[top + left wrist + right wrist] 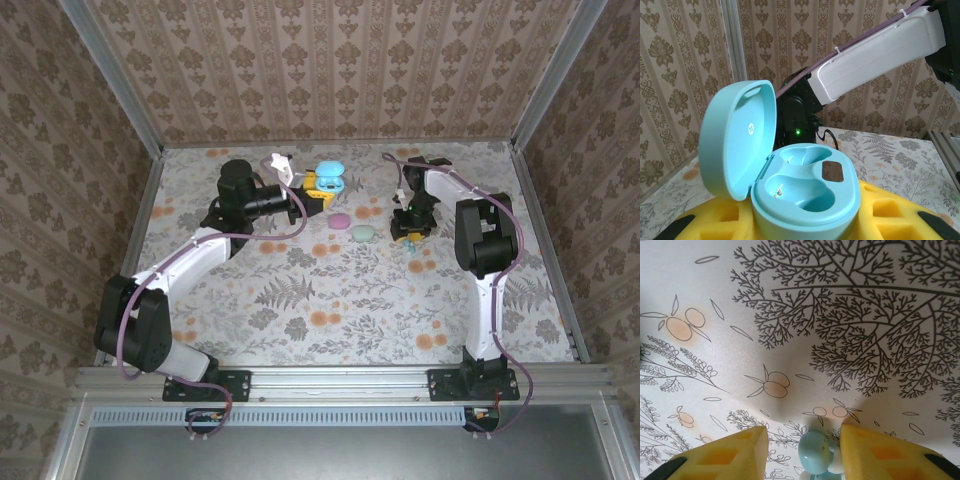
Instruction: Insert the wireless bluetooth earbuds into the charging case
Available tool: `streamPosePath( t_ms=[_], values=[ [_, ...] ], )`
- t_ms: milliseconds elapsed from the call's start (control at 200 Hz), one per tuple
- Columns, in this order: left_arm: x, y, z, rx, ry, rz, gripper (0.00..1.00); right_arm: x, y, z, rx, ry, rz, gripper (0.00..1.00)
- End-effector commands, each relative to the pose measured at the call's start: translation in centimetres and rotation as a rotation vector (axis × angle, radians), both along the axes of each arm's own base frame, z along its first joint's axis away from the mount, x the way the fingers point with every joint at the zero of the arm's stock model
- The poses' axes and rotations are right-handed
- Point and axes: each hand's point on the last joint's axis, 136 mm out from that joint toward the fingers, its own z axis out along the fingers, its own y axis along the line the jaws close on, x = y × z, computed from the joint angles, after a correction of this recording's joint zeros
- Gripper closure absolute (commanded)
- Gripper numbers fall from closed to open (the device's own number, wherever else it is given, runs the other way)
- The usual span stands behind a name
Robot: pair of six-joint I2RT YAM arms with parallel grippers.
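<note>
From above, two arms reach over a flower-patterned table point(300, 300). The left gripper point(320, 186) is clamped around an open teal charging case point(329, 172) and holds it near the back of the table. The right gripper point(408, 237) points down at the cloth, well apart from the case, with a tiny teal earbud point(411, 246) at its tips. A pink case point(340, 220) and a mint case point(362, 233) lie on the table between the two arms.

In the left wrist view, the case sits between yellow finger pads point(890, 210). Its lid point(740, 140) is tipped back to the left, and both wells point(797, 182) look empty. The right arm point(875, 50) crosses behind it.

In the right wrist view, the yellow fingers point(720, 455) stand apart on either side of the earbud. The bud is close to one finger, and there is a clear gap at the other, so nothing is gripped yet.

The risks come from the bud being so small and round. Because it is off-centre, the closing fingers may push it sideways or make it pop out and roll away. If it is gripped at a slant, it may not sit in its well. A hard push from the right arm could also shift the case in its clamp or knock the lid shut.
</note>
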Motion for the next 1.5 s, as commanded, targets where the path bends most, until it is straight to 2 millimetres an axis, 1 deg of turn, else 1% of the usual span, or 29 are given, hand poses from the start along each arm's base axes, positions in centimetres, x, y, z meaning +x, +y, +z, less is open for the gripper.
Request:
streamPosePath(
  t_ms=[0,180,365,440,610,700,985,1315,1490],
  values=[
    [-0.8,0.1,1.8,-0.018,-0.058,-0.011,0.73,-0.4,-0.4,0.5,-0.039,0.013,0.025,0.59],
    [-0.8,0.0,1.8,-0.018,-0.053,-0.015,0.73,-0.3,-0.7,0.5,-0.063,0.008,0.027,0.66],
    [-0.7,-0.1,1.8,-0.016,-0.054,-0.014,0.73,-0.4,-1.2,0.4,-0.100,0.013,0.036,0.68],
    [-0.7,-0.1,1.7,-0.016,-0.053,-0.014,0.73,-0.5,-1.2,0.4,-0.105,0.016,0.042,0.72],
    [-0.7,-0.1,1.6,-0.014,-0.053,-0.013,0.73,-0.5,-1.2,0.3,-0.132,0.018,0.061,0.72],
    [-0.7,0.0,1.7,-0.015,-0.054,-0.013,0.73,-0.7,-1.2,0.2,-0.145,0.026,0.069,0.69],
    [-0.9,0.0,1.6,-0.012,-0.053,-0.011,0.73,-1.0,-1.4,-0.3,-0.179,0.042,0.100,0.70],
    [-0.9,0.1,1.6,-0.011,-0.053,-0.008,0.73,-0.6,-1.2,-0.6,-0.180,0.031,0.105,0.73],
    [-0.9,0.1,1.5,-0.011,-0.054,-0.009,0.73,-0.5,-1.1,-0.5,-0.172,0.025,0.099,0.70]
  ],
)
